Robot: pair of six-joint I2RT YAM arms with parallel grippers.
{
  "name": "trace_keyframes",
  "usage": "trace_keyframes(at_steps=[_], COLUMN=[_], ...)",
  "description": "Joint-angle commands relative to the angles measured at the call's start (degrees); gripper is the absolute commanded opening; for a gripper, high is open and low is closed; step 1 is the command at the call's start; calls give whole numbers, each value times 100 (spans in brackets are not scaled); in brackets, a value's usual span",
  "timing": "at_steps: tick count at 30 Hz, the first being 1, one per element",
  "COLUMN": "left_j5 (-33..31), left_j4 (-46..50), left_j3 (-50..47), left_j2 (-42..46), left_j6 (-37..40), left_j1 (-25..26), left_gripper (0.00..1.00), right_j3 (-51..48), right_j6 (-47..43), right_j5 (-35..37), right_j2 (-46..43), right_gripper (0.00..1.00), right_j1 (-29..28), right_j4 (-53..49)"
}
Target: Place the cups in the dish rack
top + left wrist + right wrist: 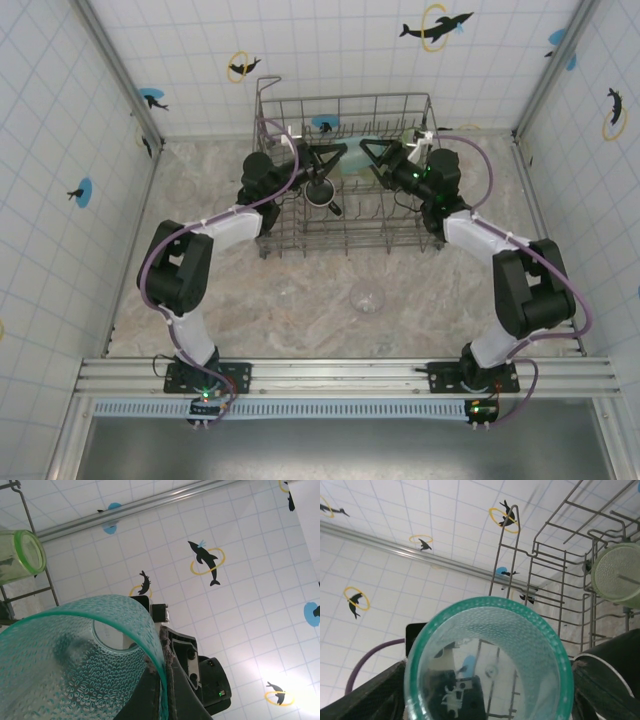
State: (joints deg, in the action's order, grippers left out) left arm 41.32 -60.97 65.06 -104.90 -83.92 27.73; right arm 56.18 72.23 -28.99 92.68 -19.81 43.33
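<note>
Over the grey wire dish rack [300, 243] a teal dimpled cup [352, 167] hangs between both arms. My left gripper [162, 655] is shut on that teal cup [75, 665], pinching its rim wall between the fingers. My right gripper [487, 680] is open, with a finger on either side of the teal cup [490, 655]; I cannot tell whether they touch it. A dark mug [320, 193] sits inside the rack. A pale green cup [617, 575] lies against the rack wires [560, 580]. A clear cup [367, 297] stands on the table in front of the rack.
Tiled walls with dolphin stickers [435, 25] close in the table on three sides. The marbled table [250, 300] stretches between the rack and the arm bases. A green cup [20, 555] rests by the rack's side wire [47, 580].
</note>
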Motion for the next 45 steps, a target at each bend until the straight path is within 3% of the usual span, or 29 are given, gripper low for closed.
trace_keyframes(at_steps=[1, 6, 8, 13, 16, 19, 23, 28, 34, 35, 45], left_j5=[20, 97, 136, 137, 49, -4, -142, -403, -769, -824, -1915], left_j4=[-420, -333, -258, 326, 746, 1242, 1930, 3393, 4246, 4419, 6078], left_j3=[182, 219, 209, 209, 188, 218, 261, 514, 533, 551, 586], left_j2=[-17, 31, 73, 314, 531, 723, 998, 1346, 1951, 2018, 2551], left_j6=[-46, -3, 47, 501, 818, 1194, 1699, 2406, 3027, 3136, 4497], left_j1=[54, 79, 80, 80, 77, 79, 80, -48, -283, -504, -1530], left_gripper=[0, 0, 6, 7, 19, 38, 58, 73, 92, 95, 98], right_j3=[214, 230, 187, 130, 108, 148, 182, 241, 356, 393, 580], right_j6=[143, 136, 97, -119, -306, -561, -1020, -1646, -2343, -2479, -3515], right_j5=[65, 6, 29, 113, 148, 213, 359, 648, 1292, 1416, 2454], right_j2=[109, 164, 138, 25, -69, -166, -298, -441, -549, -557, -664], right_gripper=[72, 57, 55, 51, 50, 49, 49, 49, 49, 49, 48], right_j1=[12, 28, 31, 70, 81, 76, 92, 120, 86, 68, -120], right_j4=[518, 597, 615, 480, 323, 53, -439, -1082, -1780, -1927, -2777])
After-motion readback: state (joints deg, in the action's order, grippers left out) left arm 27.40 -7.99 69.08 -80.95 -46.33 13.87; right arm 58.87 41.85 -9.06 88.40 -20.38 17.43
